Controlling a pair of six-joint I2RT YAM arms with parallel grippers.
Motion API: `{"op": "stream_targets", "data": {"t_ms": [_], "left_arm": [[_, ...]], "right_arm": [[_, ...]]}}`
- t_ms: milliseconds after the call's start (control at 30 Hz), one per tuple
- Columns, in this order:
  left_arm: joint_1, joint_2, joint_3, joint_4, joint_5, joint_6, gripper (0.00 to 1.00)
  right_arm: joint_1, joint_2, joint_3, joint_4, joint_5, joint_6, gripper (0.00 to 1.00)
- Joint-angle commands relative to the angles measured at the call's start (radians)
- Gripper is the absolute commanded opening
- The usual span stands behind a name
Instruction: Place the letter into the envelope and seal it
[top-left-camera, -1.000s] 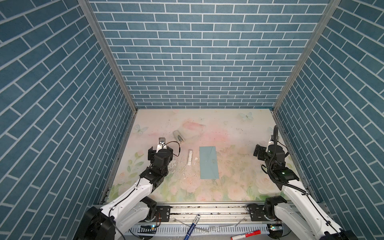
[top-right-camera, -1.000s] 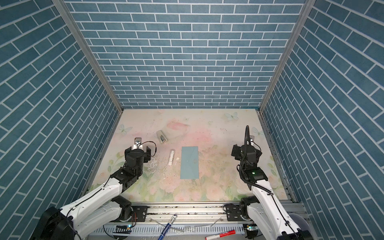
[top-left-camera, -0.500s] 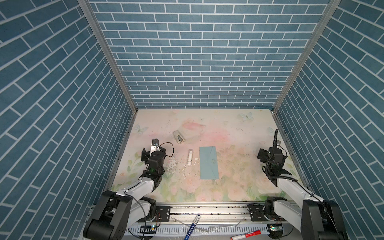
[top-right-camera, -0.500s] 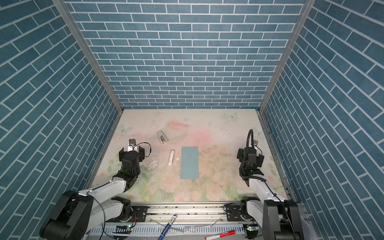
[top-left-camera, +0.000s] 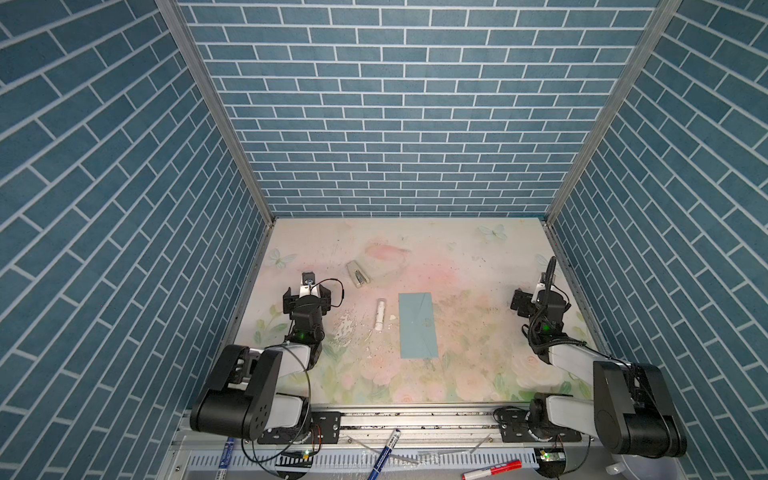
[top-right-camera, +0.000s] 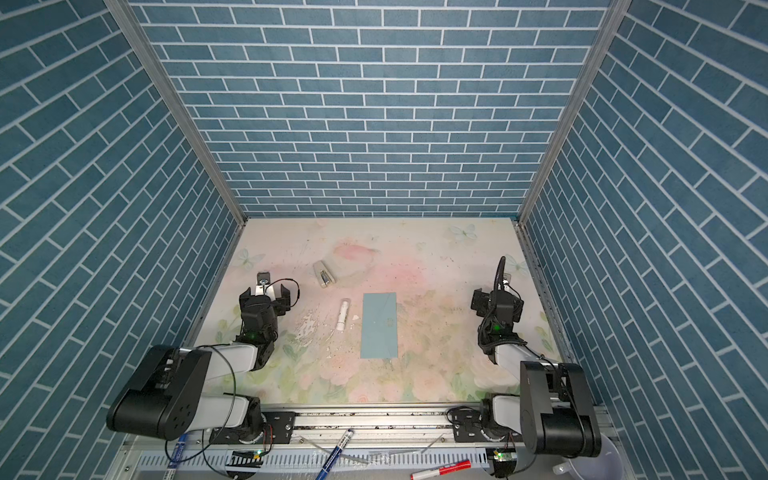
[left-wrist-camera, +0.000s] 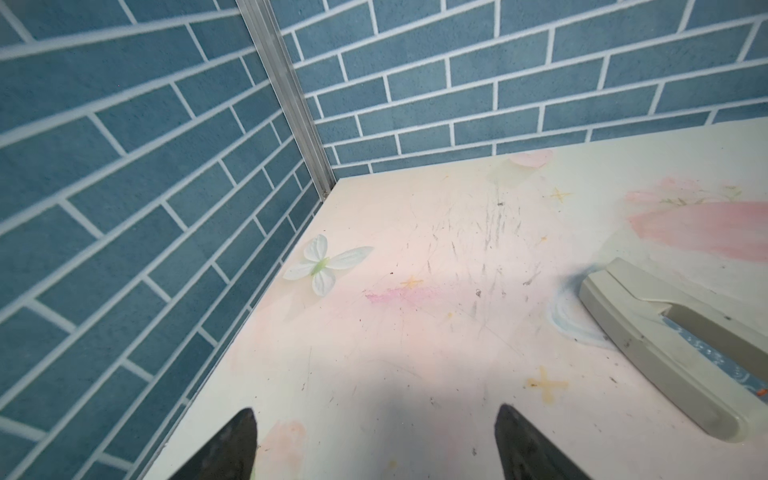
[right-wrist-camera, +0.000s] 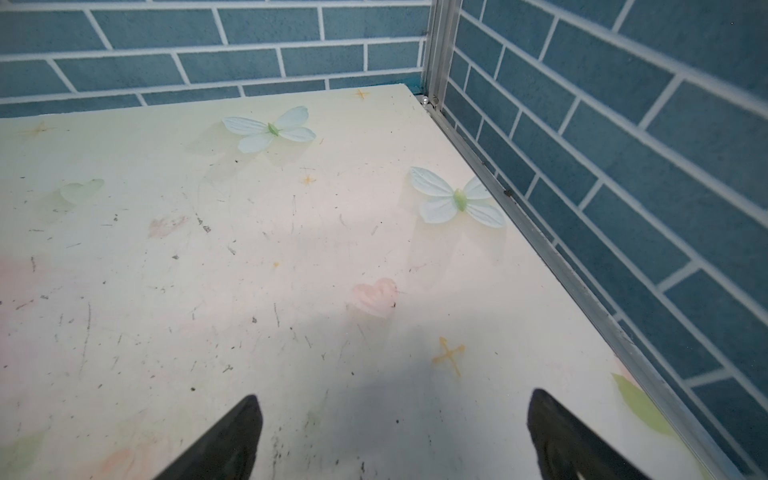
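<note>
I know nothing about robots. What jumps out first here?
A long, plain teal paper envelope lies flat mid-table on the pastel floral tabletop, boxed in by blue brick-patterned walls. Left of it in both top views lie a small white tube and a beige stapler. At either side, the left gripper and the right gripper hang open and empty.

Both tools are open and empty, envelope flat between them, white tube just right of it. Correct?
No: both top views show the white tube left of the envelope. The left tool and right tool are open and empty, as said.
</note>
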Motion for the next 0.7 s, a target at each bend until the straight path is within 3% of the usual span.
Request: {"op": "stream_targets", "data": {"t_ms": [0,333,667], "left_arm": [[0.011,0.028,0.004,0.093,0.050,-0.005,0.90],[0.031,0.092,0.073,0.019,0.111,-0.008,0.90],[0.057,0.050,0.078,-0.038,0.168,-0.025,0.91]], "right_arm": [[-0.008,-0.026,0.017,0.004,-0.035,-0.027,0.99],[-0.032,-0.069,-0.009,0.000,-0.042,-0.015,0.98],[-0.043,-0.058,0.002,-0.012,-0.068,-0.012,0.98]]}}
